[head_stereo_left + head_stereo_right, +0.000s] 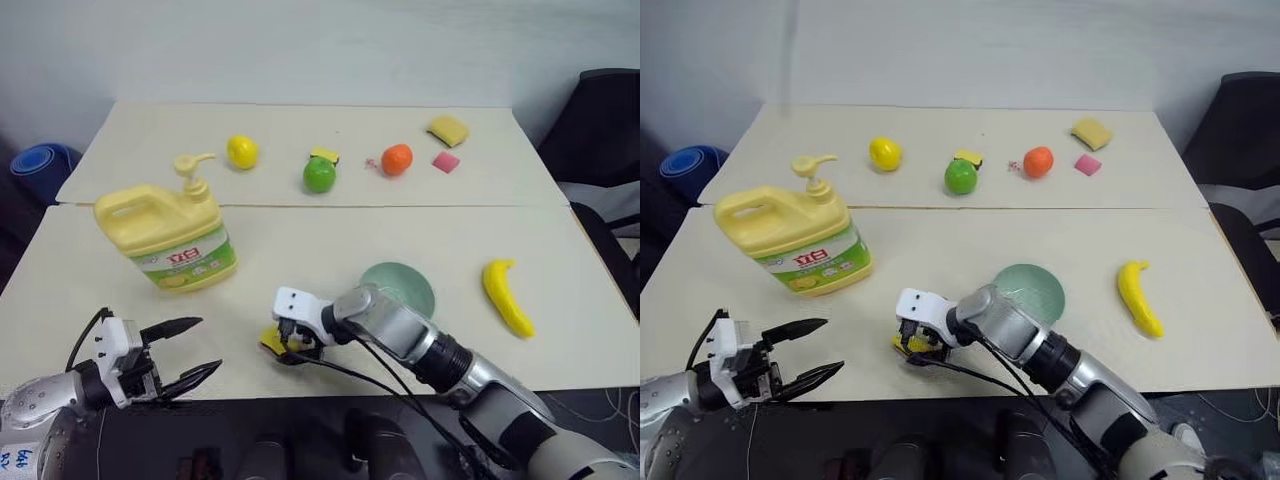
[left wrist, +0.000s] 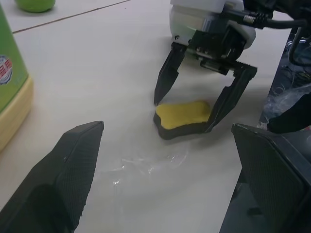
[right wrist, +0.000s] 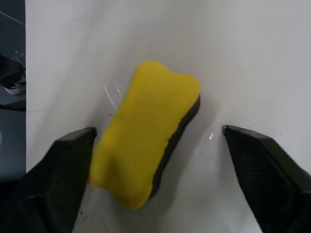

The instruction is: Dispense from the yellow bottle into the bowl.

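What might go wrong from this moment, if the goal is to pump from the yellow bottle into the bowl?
1. The right claw straddles a yellow sponge at the table's front edge, not the bottle; closing on it may spend a step on the wrong item.
2. The right arm reaches over the bowl and may nudge it.
3. The yellow bottle stands apart from the bowl, so its pump would probably dispense onto the table.

The yellow bottle (image 1: 170,236), a pale-yellow jug with a built-in handle, pump top and green-and-white label with red characters, stands upright on the bench's left side. The plain mint-green bowl (image 1: 405,282) sits upright near the front edge.
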